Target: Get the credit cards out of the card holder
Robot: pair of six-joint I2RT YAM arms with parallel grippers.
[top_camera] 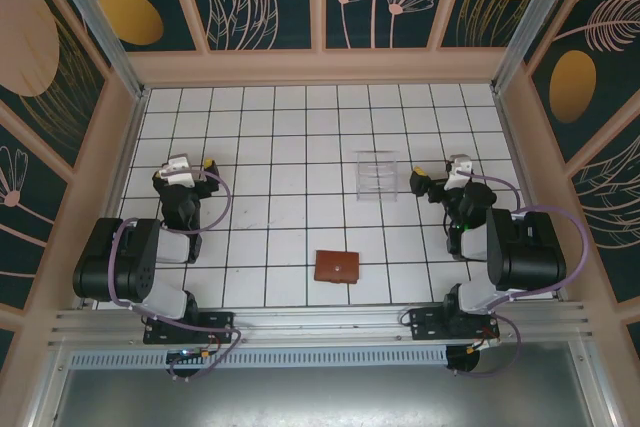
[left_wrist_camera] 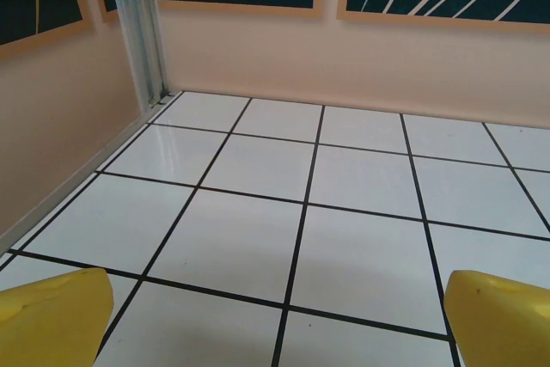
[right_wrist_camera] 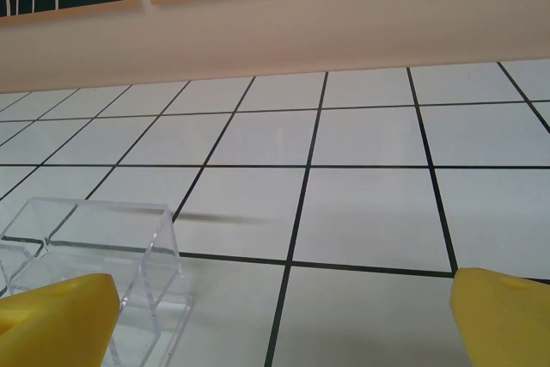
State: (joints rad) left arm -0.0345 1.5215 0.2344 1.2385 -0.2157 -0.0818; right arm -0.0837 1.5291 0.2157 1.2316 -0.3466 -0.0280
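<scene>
Seemingly closed brown card holder (top_camera: 337, 267), clear box (top_camera: 375, 175) beyond it.

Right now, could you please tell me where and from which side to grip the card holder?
The card holder lies flat and closed on the table, so I would probably come from straight above, with the jaws across its shorter span, closing on the two long edges.

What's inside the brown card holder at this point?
The card holder lies folded shut, showing only its brown outer leather. Its inside is covered by the closed flap, so any cards in it cannot be seen.
</scene>
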